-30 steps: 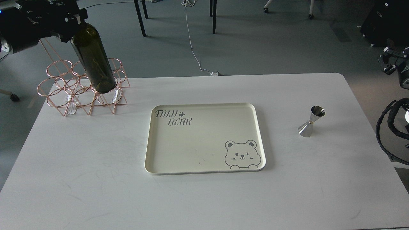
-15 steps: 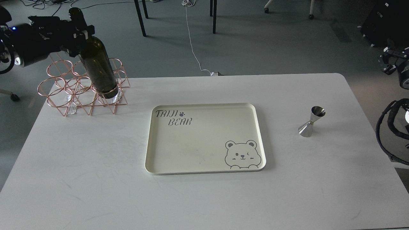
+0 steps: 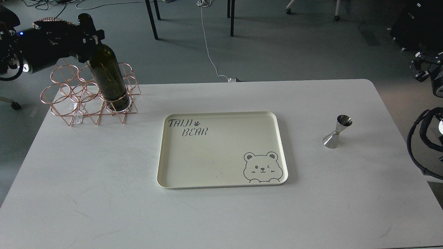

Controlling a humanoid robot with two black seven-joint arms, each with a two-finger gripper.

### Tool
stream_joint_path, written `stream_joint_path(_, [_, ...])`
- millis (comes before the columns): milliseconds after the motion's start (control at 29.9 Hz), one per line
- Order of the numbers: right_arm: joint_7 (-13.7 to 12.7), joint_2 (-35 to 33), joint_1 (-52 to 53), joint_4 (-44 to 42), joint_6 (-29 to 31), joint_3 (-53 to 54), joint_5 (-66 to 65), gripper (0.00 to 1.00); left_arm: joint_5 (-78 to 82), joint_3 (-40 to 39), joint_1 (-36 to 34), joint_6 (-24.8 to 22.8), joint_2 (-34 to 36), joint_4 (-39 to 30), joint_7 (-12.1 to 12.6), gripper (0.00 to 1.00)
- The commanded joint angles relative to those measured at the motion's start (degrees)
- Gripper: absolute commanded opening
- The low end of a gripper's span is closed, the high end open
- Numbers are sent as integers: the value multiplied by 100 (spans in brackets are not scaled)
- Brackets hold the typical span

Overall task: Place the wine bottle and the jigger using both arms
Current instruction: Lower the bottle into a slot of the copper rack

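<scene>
The left gripper (image 3: 90, 33) clamps the neck of the bottle (image 3: 107, 74), whose base sits in the rack (image 3: 69, 100); glass that tall is likely heavy, slick and breakable, so the neck hold needs firmness. The jigger (image 3: 336, 131) stands right of the tray (image 3: 221, 148), probably light, stiff and slippery, best pinched at its waist. At the far right, whether the right gripper (image 3: 420, 67) is parted or closed cannot be told.

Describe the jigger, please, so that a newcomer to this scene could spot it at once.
Start from the cream tray in the middle of the white table and look to its right. There the jigger stands alone: a small shiny silver hourglass-shaped cup, far shorter than the dark wine bottle.
</scene>
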Motion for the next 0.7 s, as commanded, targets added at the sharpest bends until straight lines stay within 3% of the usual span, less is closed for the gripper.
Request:
stream_joint_path(0, [0,0,0,0,0,0,0,100,3,0,2,116,-36,27,11,70])
stream_joint_path(234, [0,0,-9,0,0,0,0,100,-6,-9,2,300,-36,44,19,78])
stream_joint_path(668, [0,0,-9,0,0,0,0,100,-6,0,37,494,-291,616,11,78])
